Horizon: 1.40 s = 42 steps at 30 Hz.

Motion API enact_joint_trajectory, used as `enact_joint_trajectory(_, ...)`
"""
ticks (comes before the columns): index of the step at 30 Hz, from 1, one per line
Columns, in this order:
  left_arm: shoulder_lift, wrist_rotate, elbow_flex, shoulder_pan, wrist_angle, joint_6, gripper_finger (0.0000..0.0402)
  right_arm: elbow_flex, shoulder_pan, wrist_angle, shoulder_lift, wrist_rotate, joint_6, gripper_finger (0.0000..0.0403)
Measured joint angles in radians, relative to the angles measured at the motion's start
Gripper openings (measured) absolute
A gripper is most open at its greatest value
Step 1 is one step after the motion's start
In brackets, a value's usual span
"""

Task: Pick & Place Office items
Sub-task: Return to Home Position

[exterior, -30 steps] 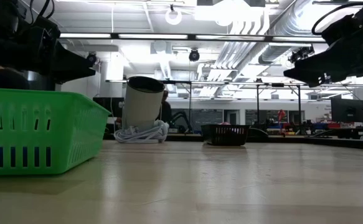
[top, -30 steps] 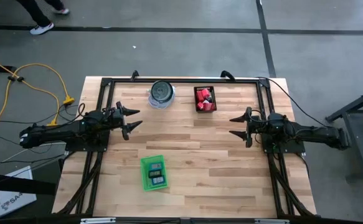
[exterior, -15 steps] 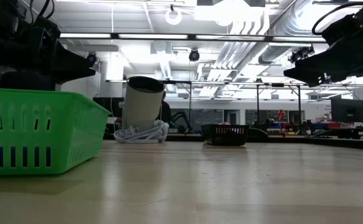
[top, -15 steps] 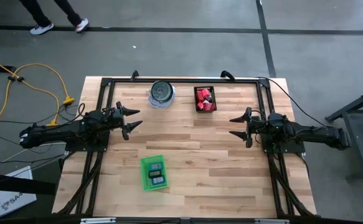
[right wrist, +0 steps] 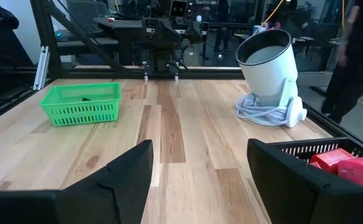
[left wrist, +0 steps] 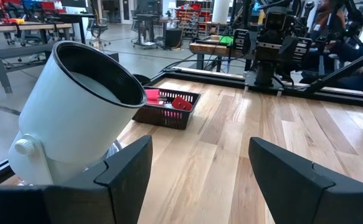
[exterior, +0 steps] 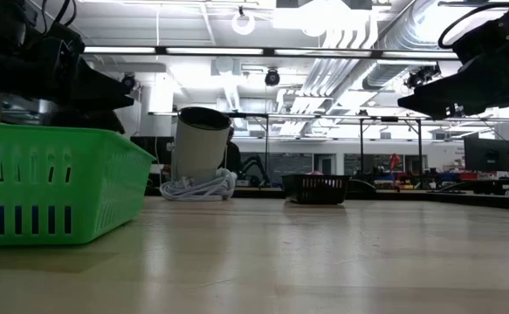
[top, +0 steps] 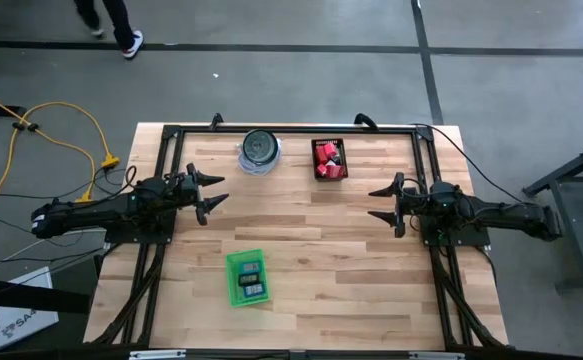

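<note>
Red and pink adapters point(top: 326, 156) lie in the black bin point(exterior: 316, 189). Left gripper point(top: 221, 190) and right gripper point(top: 373, 203) hover empty, fingers wide. Recommend retracting level, clear of the green tray point(top: 229, 280).

Smooth wooden table point(top: 321, 250), green plastic tray point(exterior: 62, 174)

A robotics lab or workshop — exposed ceiling ducts point(exterior: 352, 33), workbenches point(left wrist: 20, 27), bare concrete floor point(top: 271, 85).
</note>
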Motion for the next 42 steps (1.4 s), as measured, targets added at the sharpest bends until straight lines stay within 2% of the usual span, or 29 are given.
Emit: enact_joint_trajectory(42, 0.0, 0.0, 0.0, 0.0, 0.0, 0.0, 0.0258, 0.0, 0.0, -0.001, 0.0, 0.006, 0.034, 0.0248)
